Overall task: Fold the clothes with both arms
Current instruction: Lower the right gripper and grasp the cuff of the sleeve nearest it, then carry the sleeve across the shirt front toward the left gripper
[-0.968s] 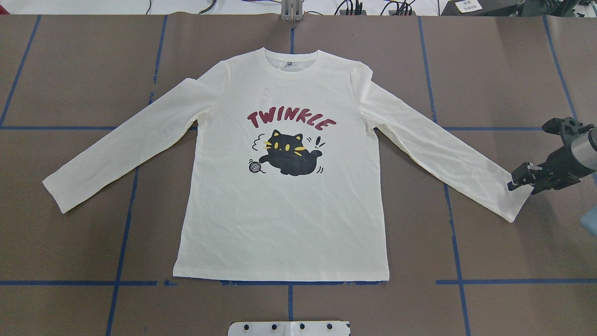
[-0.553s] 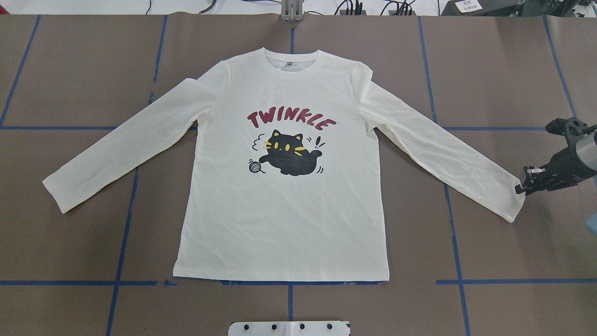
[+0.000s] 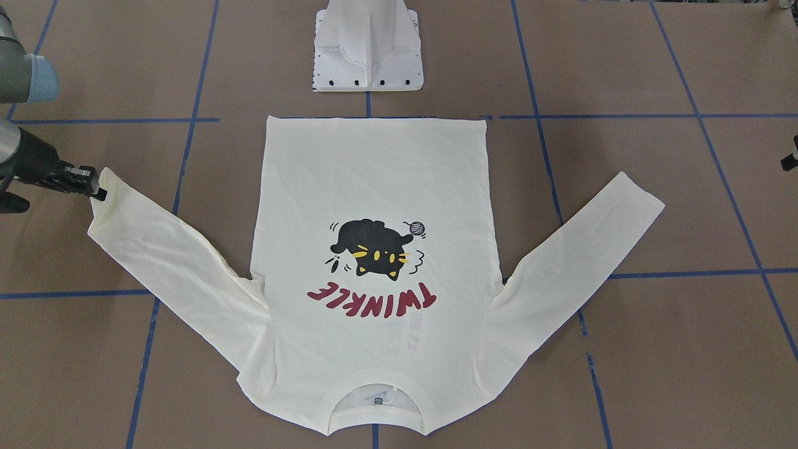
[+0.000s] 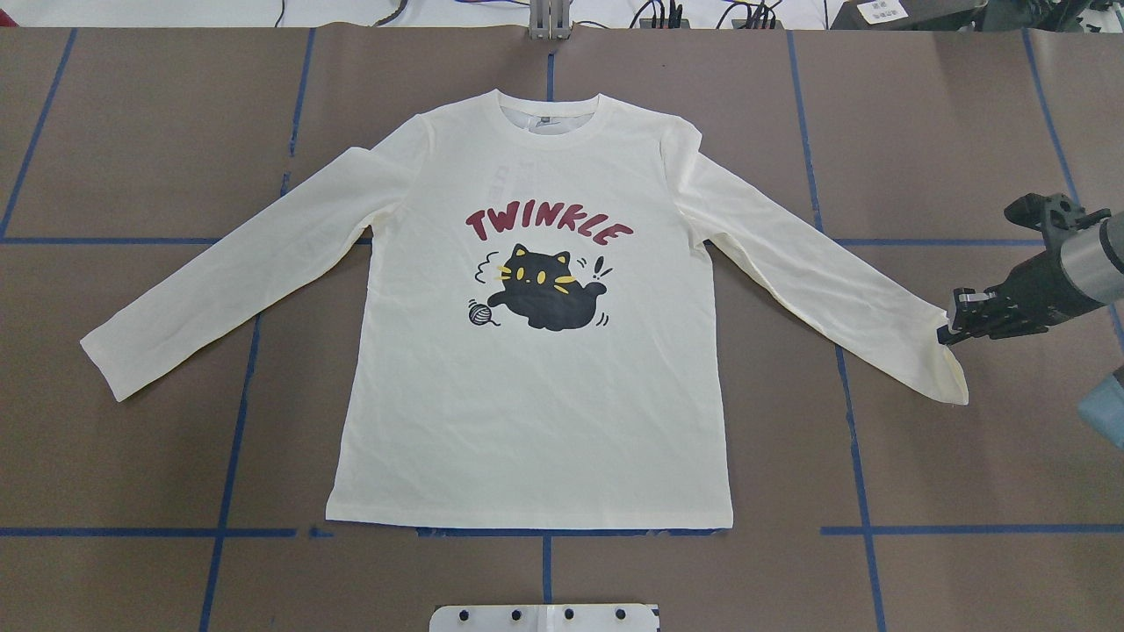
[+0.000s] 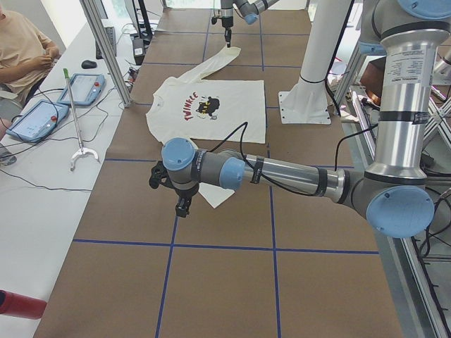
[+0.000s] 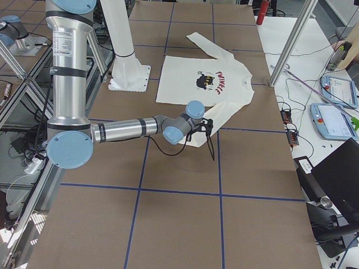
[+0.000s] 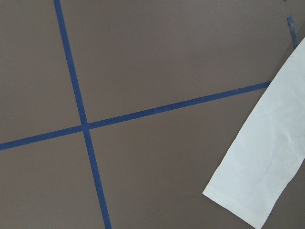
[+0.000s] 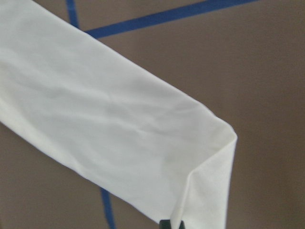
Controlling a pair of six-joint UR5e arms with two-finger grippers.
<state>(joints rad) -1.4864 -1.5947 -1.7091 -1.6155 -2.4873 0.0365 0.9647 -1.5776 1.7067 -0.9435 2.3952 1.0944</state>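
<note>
- The cream long-sleeved T-shirt [image 4: 531,351] lies face up and flat on the brown worktop [image 4: 132,491], print side visible, neck toward the far edge from the robot, hem toward the white pedestal base [image 3: 368,56].
- Right end effector [image 4: 947,332]: at the cuff of the right-hand sleeve [image 4: 825,281]. The wrist view shows the cuff corner raised and doubled over, the fabric running into the black fingertips [image 8: 171,224] at the bottom edge — judged closed on a pinch of that cuff. The rest of the sleeve lies on the worktop.
- Left end effector [image 5: 182,205]: visible mainly in the left side view, hanging above bare worktop just short of the left sleeve cuff [image 7: 252,191]. Whether its jaws are open or closed cannot be told from that view. Its wrist camera shows the cuff flat and undisturbed, so nothing appears to be held.
- Step in hand, as judged: the first fold — the right sleeve taken at the cuff for carrying inward across the body. No fold is complete; body and left sleeve lie spread.
- Next move calls for: lifting the cuff just clear of the worktop and drawing it toward the cat print [image 4: 549,288], keeping the sleeve straight so it lays without a twist.
- The left arm [image 5: 282,172] will need to descend on its own cuff to match.
- Risk noted: the hold is at a corner only; a quick pull could slip the fabric or drag the shirt body off square.
</note>
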